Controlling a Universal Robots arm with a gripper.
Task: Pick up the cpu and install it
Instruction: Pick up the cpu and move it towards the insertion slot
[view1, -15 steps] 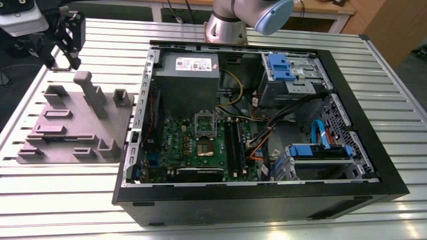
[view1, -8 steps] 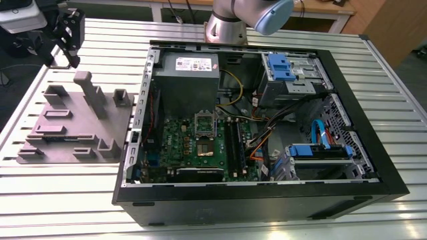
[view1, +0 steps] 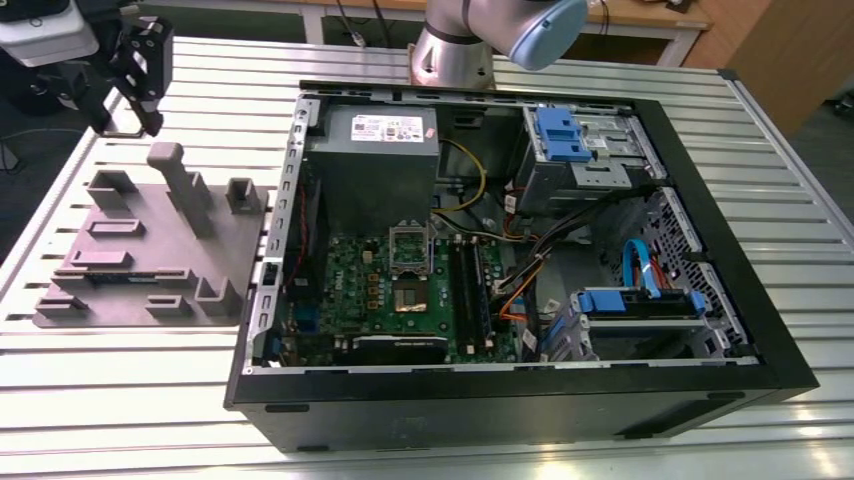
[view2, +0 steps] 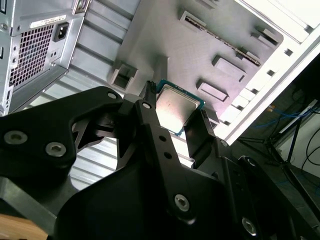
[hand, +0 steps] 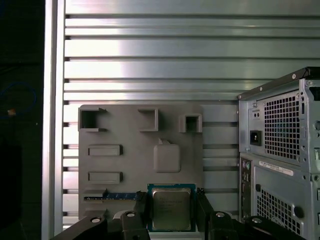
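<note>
The cpu (hand: 172, 209), a small square chip with a dull silver top and green rim, sits between my gripper's (hand: 172, 212) two black fingers (hand: 141, 210), high above the grey holder plate (hand: 125, 165). In the second wrist view the cpu (view2: 179, 107) is clamped at its edges, with my gripper (view2: 172, 114) shut on it. In the exterior view my gripper (view1: 131, 95) hangs over the table's far left corner, beyond the holder plate (view1: 147, 250). The motherboard (view1: 400, 290) lies inside the open computer case (view1: 534, 400), its bare socket (view1: 407, 248) near the middle.
A long blue memory stick (hand: 117, 197) lies in a slot of the holder plate, which also carries upright posts (view1: 180, 185). The case holds a grey power supply (view1: 380, 150), blue drive brackets (view1: 561, 135) and loose cables (view1: 534, 270). The table (view1: 441, 460) is ribbed metal.
</note>
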